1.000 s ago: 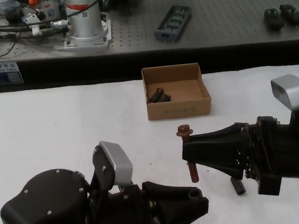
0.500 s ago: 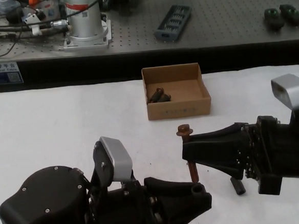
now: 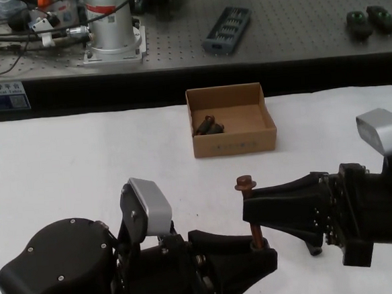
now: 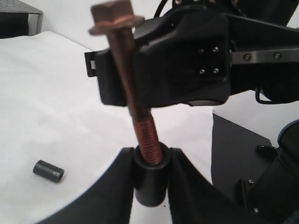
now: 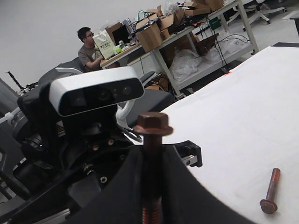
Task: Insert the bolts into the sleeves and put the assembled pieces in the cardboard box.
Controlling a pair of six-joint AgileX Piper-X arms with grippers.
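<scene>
A copper bolt [image 4: 125,79] with a hex head stands upright, with my right gripper [image 3: 249,209] shut on its shaft. Its threaded tip sits in the mouth of a black sleeve [image 4: 149,183], which my left gripper [image 4: 149,161] holds upright and is shut on. In the high view the bolt [image 3: 246,184] and the left gripper [image 3: 258,247] meet near the bench's front, in front of the cardboard box [image 3: 235,146]. The right wrist view shows the bolt [image 5: 152,125] side-on between the right gripper [image 5: 152,156] fingers.
Dark assembled pieces [image 3: 208,126] lie inside the box. A loose black sleeve [image 4: 48,171] lies on the white bench cover, and a spare copper bolt [image 5: 270,191] lies on it too. The metal bench behind carries a black tray [image 3: 227,28] and a metal column [image 3: 110,25].
My right gripper has come down with the bolt, so its tip now enters the sleeve. The left gripper has shifted slightly right and up under it.
</scene>
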